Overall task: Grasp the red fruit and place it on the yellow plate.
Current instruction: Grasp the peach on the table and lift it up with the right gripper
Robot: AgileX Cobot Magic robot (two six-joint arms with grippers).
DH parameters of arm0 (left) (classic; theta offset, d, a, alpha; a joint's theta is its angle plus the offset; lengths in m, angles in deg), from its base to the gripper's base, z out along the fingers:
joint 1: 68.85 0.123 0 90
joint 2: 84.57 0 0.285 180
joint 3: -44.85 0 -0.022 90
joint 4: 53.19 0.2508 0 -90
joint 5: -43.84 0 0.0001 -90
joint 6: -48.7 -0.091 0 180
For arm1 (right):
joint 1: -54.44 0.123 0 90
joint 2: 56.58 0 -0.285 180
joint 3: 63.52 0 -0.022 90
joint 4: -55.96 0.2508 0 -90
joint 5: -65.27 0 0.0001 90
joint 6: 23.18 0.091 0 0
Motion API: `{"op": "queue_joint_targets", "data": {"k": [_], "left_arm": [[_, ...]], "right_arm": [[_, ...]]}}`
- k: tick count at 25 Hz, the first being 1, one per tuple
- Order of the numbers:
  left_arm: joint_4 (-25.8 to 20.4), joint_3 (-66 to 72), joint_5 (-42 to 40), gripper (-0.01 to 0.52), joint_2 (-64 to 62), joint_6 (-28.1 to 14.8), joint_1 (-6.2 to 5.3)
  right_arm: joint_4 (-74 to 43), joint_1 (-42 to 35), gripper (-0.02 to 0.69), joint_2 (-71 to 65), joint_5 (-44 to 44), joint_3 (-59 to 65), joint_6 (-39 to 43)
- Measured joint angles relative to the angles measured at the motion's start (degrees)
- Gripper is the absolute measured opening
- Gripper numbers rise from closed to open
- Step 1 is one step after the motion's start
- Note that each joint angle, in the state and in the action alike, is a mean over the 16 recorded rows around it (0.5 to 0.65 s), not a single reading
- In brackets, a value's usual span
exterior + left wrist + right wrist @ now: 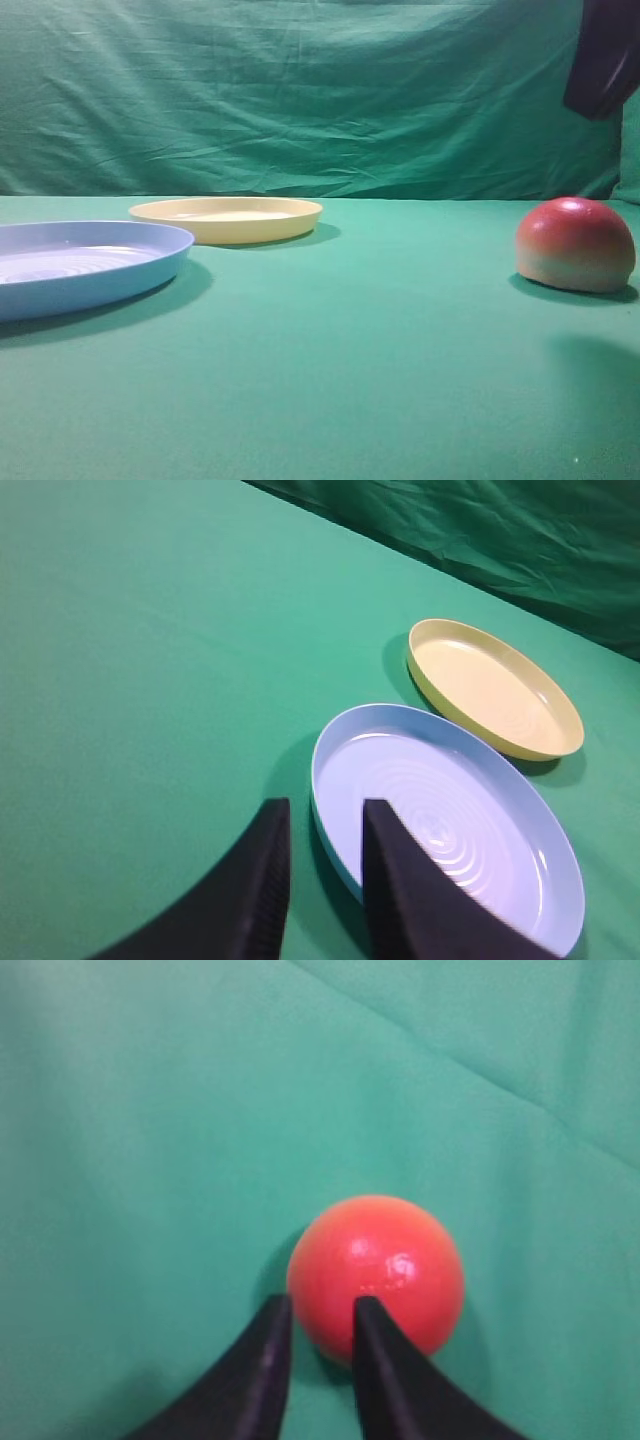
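Plates sit far left on the green cloth [350,380]: blue plate [80,265] nearest the camera, round, shallow, glossy plastic with concentric ridges in its floor; yellow plate [228,218] just behind and to its right, same round shallow shape, low flared rim, smooth pale plastic. In the left wrist view the two rims sit just beside each other; cannot tell if they touch.

Left gripper [325,825] hangs above the near rim of the blue plate, dark matte fingers [262,880] a narrow gap apart, nothing between them.

Fruit [576,244] is far right, well apart from both plates: glossy dome, red on top fading to pale tan at its flat base, resting flat on the cloth, casting a shadow.

Right gripper [320,1310] is above the fruit, pointing down at it; its tips show only a narrow gap, holding nothing, not touching the fruit as far as I can tell. In the high view only a dark piece of that arm shows, top right.

Surface is a matte green fabric, lightly creased. Backdrop [300,100] is the same green cloth, hung and wrinkled.
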Motion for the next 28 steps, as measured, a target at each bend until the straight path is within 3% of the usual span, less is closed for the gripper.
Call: {"op": "queue_joint_targets", "data": {"k": [6, 10, 16, 28], "left_arm": [[0.0, 0.0, 0.0, 0.157, 0.0, 0.0, 0.0], [0.0, 0.0, 0.0, 0.157, 0.0, 0.0, 0.0], [0.0, 0.0, 0.0, 0.157, 0.0, 0.0, 0.0], [0.0, 0.0, 0.0, 0.157, 0.0, 0.0, 0.0]], "right_arm": [[-1.7, 0.0, 0.592, -4.2, -2.3, -0.5, 1.2], [-2.7, 0.0, 0.638, -7.7, -4.5, -0.6, 1.5], [-3.6, 0.0, 0.569, -12.4, -7.6, -0.9, 1.6], [-2.6, 1.6, 0.277, -16.1, -8.3, -12.1, 1.7]]}}
